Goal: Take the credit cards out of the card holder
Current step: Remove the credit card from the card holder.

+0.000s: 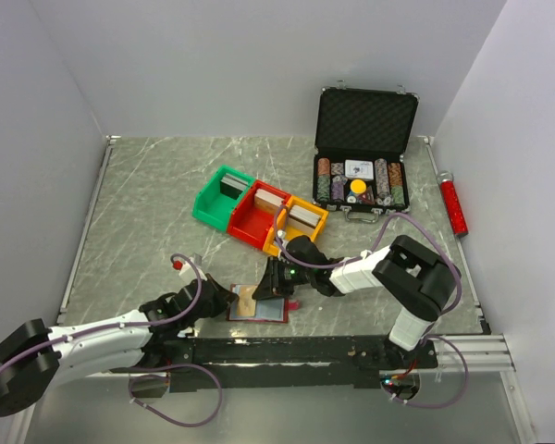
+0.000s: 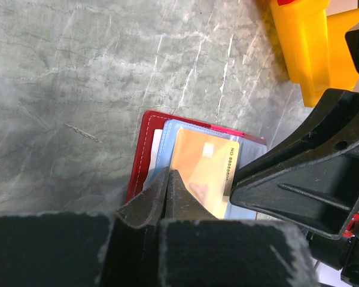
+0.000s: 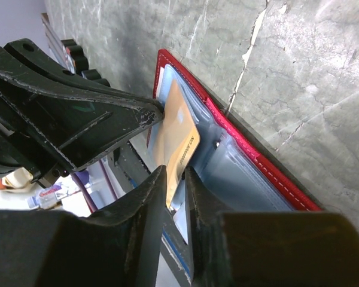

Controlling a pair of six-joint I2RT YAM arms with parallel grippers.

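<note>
Card holder [image 1: 270,313] lies open flat on the worktop [image 1: 148,203], close to the near edge, about midway between the two arm bases. Red rim and clear bluish sleeves face up.

An orange credit card [image 2: 203,173] sits partly out of a sleeve and shows a printed number along one edge.

Left gripper [image 1: 220,298]: jaws together, nothing between them. The tips press down on the holder's left part, on the sleeve edge just beside the card.

Right gripper [image 3: 175,191]: jaws narrowly apart, one finger on either side of the card's [image 3: 176,134] lower corner. Cannot tell if they are touching it yet. The card tilts up off the sleeve there.

The two grippers are almost tip to tip over the holder [image 3: 251,149].

Green bin [image 1: 220,196], red bin [image 1: 257,218] and yellow bin [image 1: 301,222] stand in a diagonal row mid-worktop, with card decks inside. An open black chip case [image 1: 365,125] is at the far right corner.
</note>
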